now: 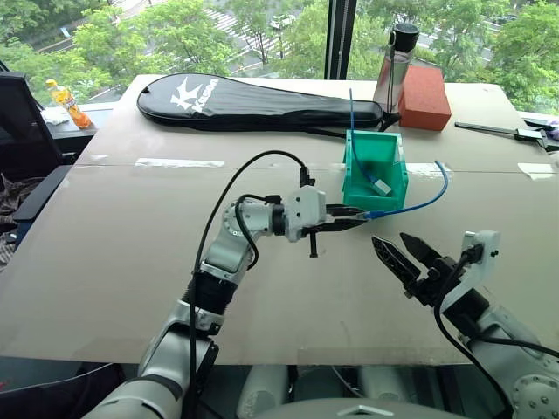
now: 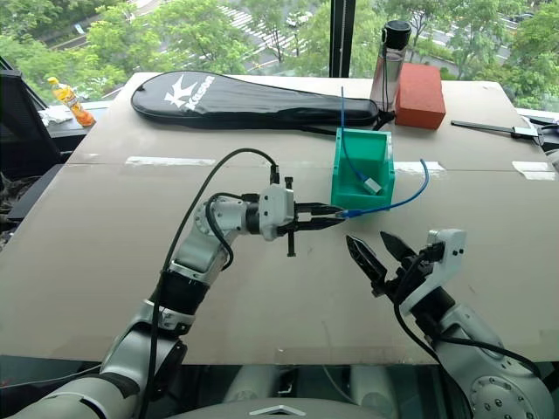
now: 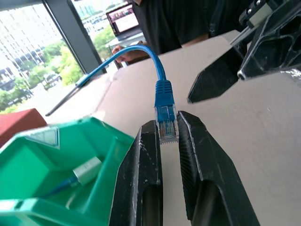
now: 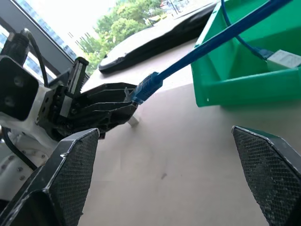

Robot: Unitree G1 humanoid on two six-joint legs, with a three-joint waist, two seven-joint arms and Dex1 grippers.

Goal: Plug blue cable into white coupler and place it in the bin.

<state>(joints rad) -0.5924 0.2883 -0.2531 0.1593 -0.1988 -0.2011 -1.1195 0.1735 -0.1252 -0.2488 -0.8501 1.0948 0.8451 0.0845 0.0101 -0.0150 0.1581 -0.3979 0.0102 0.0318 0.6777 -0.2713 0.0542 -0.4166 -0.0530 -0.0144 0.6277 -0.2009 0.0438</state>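
Gripping the plug end of the blue cable [image 3: 165,113], the left gripper [image 1: 354,217] is clamped on it just in front of the bin [image 1: 354,188], pointing level toward the robot's right. From the plug the cord arcs up and away to the right over the table [image 1: 131,262], its far end near the strip of tape [image 1: 183,162].

Right gripper [image 1: 403,251] hangs close by with its fingers spread wide and nothing between them, tips aimed toward the held plug.

White coupler: a tiny white block [image 4: 134,121] lies inside the bin; I judge this to be the one wanted. It is joined to a straighter blue cord [image 1: 353,122].

Step in hand, as judged: plug secured, coupler not yet picked up.

Risks:
- grip is only on the plug tip; the cord's spring could twist the plug out of line or pull it free
- the small block could skid when pinched
- the arms are close together; fingers could collide near the bin front
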